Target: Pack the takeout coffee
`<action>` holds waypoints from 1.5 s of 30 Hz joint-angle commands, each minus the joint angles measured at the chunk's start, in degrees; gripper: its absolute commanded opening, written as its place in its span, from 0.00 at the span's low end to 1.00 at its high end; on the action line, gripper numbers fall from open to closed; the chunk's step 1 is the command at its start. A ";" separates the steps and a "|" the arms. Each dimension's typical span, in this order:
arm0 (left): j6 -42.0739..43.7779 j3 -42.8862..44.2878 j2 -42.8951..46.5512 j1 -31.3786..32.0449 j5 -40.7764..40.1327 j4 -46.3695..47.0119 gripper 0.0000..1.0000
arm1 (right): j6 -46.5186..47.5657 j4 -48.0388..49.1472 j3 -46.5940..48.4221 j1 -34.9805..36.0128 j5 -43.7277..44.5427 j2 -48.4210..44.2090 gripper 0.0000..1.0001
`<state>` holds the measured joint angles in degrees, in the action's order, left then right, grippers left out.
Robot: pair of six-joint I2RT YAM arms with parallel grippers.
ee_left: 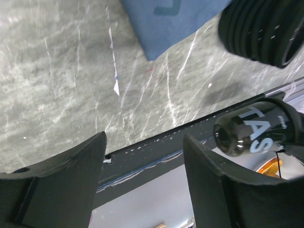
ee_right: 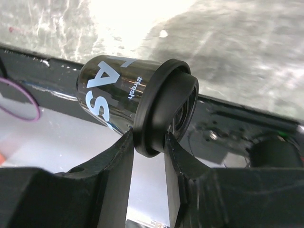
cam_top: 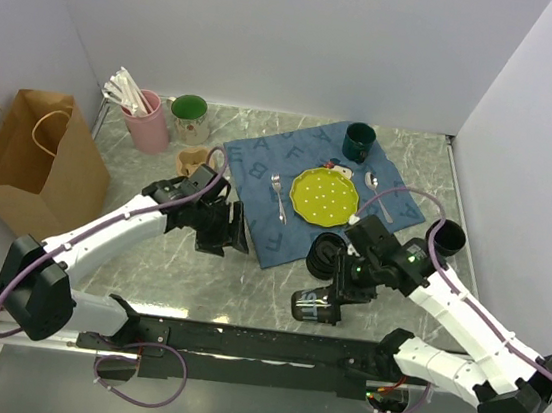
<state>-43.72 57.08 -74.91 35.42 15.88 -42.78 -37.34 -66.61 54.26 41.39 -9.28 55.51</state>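
Black rim of a tipped, white-lettered dark cup sits pinched in the right end effector at the counter's 6 o'clock edge; left end effector gapes empty.

Plain pale walls box in the grey marbled surface on three sides. Bright light glares off it.

Camera set: one overhead, two wrist-mounted.
The desk is viewed whole from above and behind; both wrist views are taken close, angled down toward its near edge, the lettered cup shared by all three.
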 commanded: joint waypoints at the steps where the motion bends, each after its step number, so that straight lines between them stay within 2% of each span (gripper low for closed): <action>1: 1.27 3.91 0.03 -0.53 -1.55 -0.46 0.71 | -2.12 -10.99 7.69 0.36 8.39 0.92 0.28; 6: 1.27 4.97 1.08 -1.05 -1.38 -0.28 0.71 | -3.17 -18.54 20.34 0.36 16.29 3.64 0.27; 8: 1.45 4.88 1.35 -1.31 -1.46 -0.02 0.71 | -2.92 -23.56 24.03 0.36 22.97 5.75 0.27; 11: 1.45 4.36 1.96 -1.84 -1.11 0.42 0.71 | -1.59 -23.65 25.19 -1.04 24.48 7.24 0.27; 16: 0.92 3.13 3.54 -2.55 0.64 1.39 0.71 | -0.98 -23.65 26.60 -3.41 28.52 11.63 0.26; 22: 1.71 2.86 4.51 -2.99 1.43 1.39 0.71 | 4.11 -23.83 26.86 -12.72 31.16 11.38 0.25; 27: 2.32 1.98 4.69 -4.30 2.84 2.35 0.72 | 8.25 -23.83 21.07 -19.66 32.13 10.76 0.26; 37: 3.21 0.93 4.34 -6.85 5.30 4.02 0.72 | 8.87 -23.74 20.80 -19.94 32.39 19.81 0.27; 45: 3.73 -0.39 5.30 -8.61 7.85 5.26 0.72 | 8.25 -23.74 20.98 -20.03 35.81 29.38 0.26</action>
<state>-41.15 57.30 -71.59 27.46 21.32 -39.64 -28.62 -77.25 75.35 21.80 22.06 81.93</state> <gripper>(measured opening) 0.713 0.356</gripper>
